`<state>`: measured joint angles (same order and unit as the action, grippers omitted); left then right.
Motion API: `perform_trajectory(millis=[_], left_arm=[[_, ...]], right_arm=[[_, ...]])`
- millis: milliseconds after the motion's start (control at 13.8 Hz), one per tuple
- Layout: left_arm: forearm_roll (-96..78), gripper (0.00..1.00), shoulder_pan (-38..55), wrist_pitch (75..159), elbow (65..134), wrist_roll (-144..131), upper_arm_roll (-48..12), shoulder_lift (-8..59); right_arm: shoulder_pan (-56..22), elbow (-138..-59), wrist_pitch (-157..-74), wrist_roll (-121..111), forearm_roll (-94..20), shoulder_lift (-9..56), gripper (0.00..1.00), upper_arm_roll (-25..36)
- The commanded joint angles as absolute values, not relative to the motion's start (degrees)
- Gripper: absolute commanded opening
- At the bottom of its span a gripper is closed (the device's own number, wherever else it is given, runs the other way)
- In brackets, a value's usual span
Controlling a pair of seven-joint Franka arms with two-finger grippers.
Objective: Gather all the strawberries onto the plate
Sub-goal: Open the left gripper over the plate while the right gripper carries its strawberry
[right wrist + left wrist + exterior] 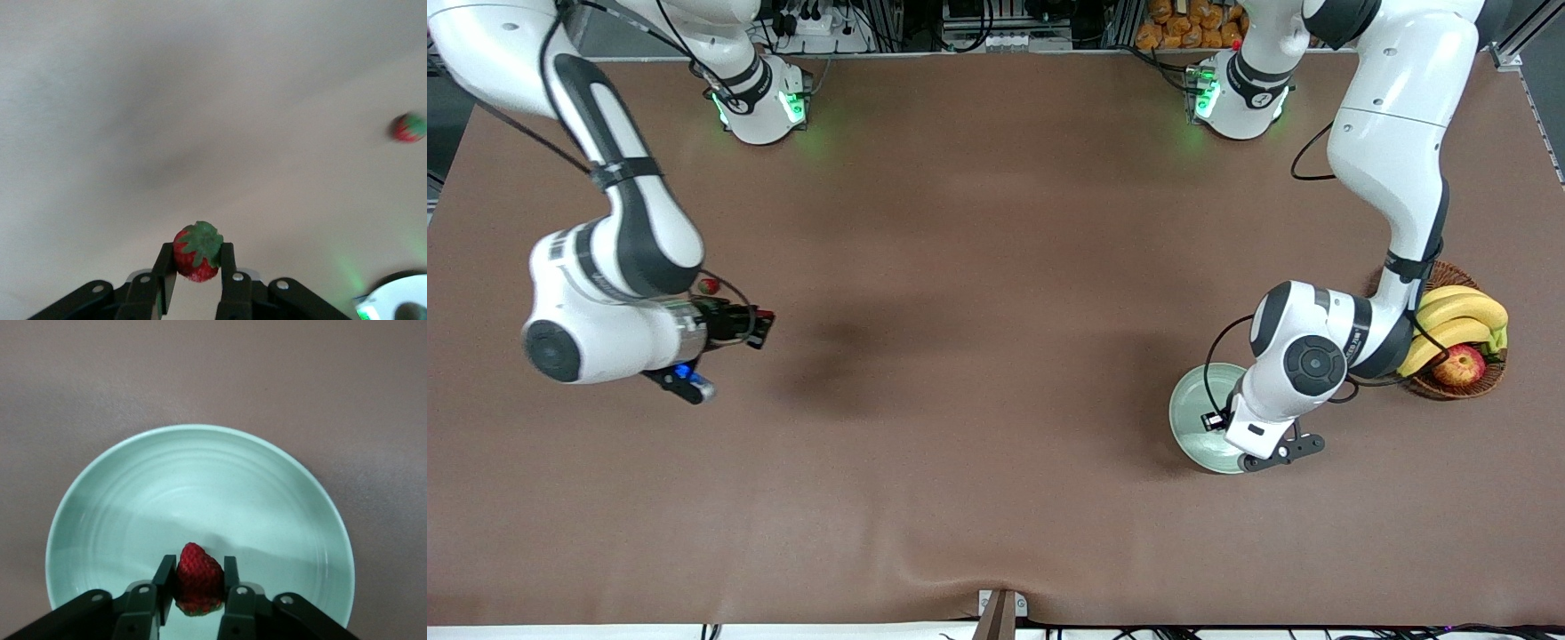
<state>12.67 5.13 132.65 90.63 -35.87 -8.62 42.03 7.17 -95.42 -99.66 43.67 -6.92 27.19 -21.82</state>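
The left tool [199, 587] gripped a strawberry [198, 579] over the plate [133, 493]. Near the right arm's table edge, the right tool [198, 267] clenched another strawberry [197, 251]; a third berry [708, 285], seemingly on the table, lay beside it.

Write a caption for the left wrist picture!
Left gripper holds a strawberry over the mint-green plate.

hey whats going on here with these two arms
Both arms are gathering strawberries onto the mint-green plate. The left pincer is over the plate, closed on a strawberry. The right pincer, up over the table's right-arm end, grips a second strawberry. A third strawberry lies on the brown table near the right arm. No berry is lying in the plate as far as the left wrist view shows. A basket with bananas and an apple sits beside the plate.
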Motion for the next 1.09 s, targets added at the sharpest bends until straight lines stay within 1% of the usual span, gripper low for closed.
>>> perform_trajectory(millis=[0,145,435,580,797,1015], left_arm=[[13.9,1.00,5.1,132.8,90.4,-35.9,-8.8,41.8],[13.9,1.00,5.2,132.8,90.4,-35.9,-8.8,41.5],[13.5,1.00,5.6,132.8,90.2,-36.8,-9.2,41.1],[13.4,1.00,5.7,132.8,90.2,-36.8,-9.4,41.0],[13.4,1.00,5.8,132.8,90.2,-37.6,-9.4,40.7],[13.4,1.00,5.8,132.8,90.2,-37.6,-9.5,40.3]], right_arm=[[2.1,-96.2,-103.8,51.5,-10.9,26.9,0.00,-21.0],[-1.5,-96.5,-107.3,56.0,-11.6,27.2,0.00,-21.0],[-9.5,-96.6,-115.1,66.8,-11.8,30.0,0.00,-20.9],[-11.5,-96.9,-119.2,69.1,-11.8,32.2,0.00,-21.0],[-15.3,-98.4,-128.6,73.2,-11.8,36.1,0.00,-20.9],[-19.0,-98.4,-133.5,76.0,-11.7,38.3,0.00,-20.9]])
